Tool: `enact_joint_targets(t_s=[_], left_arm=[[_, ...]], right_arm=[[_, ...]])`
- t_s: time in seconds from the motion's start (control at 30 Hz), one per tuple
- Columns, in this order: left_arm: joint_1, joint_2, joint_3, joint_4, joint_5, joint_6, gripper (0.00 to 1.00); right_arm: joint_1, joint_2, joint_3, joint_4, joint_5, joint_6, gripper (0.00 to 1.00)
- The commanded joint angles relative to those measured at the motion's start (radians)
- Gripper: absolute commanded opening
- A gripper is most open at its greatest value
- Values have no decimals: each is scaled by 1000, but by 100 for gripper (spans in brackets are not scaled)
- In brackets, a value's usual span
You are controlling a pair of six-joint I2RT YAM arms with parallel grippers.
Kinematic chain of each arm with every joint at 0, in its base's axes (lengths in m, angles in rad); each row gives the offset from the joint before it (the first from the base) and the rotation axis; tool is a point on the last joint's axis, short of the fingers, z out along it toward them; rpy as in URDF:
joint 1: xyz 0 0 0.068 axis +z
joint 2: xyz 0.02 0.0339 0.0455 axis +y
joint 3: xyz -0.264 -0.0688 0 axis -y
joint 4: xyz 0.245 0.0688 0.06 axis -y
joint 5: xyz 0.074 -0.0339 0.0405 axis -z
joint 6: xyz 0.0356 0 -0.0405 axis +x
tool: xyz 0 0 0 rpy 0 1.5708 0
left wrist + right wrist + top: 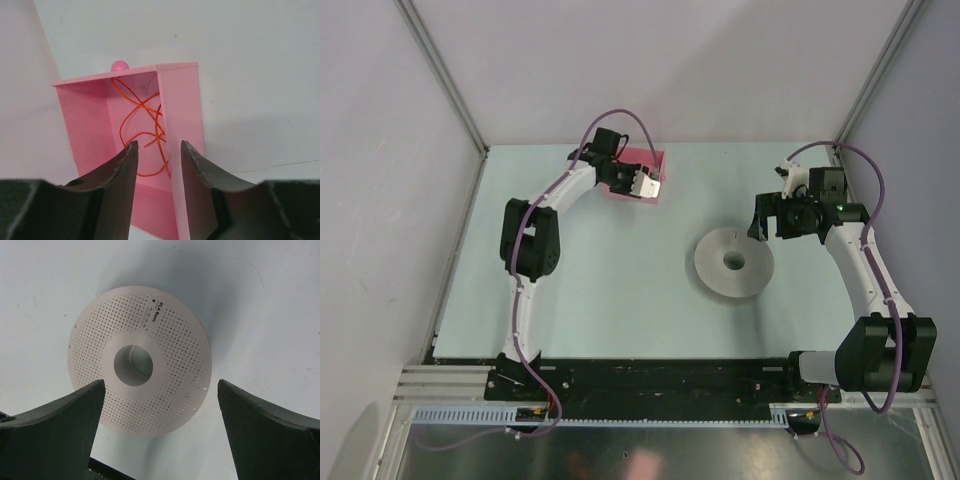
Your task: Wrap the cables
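The cable is a thin orange wire (pixel 145 115), loosely looped inside an open pink box (pixel 85 115) at the back of the table (pixel 642 159). My left gripper (pixel 159 144) hovers at the box's near wall, jaws narrowly apart with the wall between them and a gap on the inner side. In the top view it (pixel 650 186) sits at the box's near right corner. A white perforated spool (pixel 170 340) with a centre hole lies flat right of centre (pixel 715 268). My right gripper (pixel 161 382) is wide open and empty above the spool's far right edge (pixel 760 222).
A small pink ball (pixel 119 65) shows just outside the box's right wall. Grey walls close in the table at the back and on both sides. The purple hoses (pixel 640 125) arch over both arms.
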State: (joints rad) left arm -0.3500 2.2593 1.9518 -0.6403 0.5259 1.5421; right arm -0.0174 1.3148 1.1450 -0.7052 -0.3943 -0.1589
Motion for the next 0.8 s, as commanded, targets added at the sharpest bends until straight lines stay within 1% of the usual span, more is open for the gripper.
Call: enact_joint_targets(t_s=[0.0,0.43,0.77], left_arm=[[6,-67,-7,6,14,33,44],[8,-23,33,5,-25,8,31],[6,-10,35,6,-40,9,25]], right_arm=[[-6,3,42,-8,-19,-17,100],[-7,4,41,-5,-19,-15,99],[-7,6,42,-3,-12,-15,99]])
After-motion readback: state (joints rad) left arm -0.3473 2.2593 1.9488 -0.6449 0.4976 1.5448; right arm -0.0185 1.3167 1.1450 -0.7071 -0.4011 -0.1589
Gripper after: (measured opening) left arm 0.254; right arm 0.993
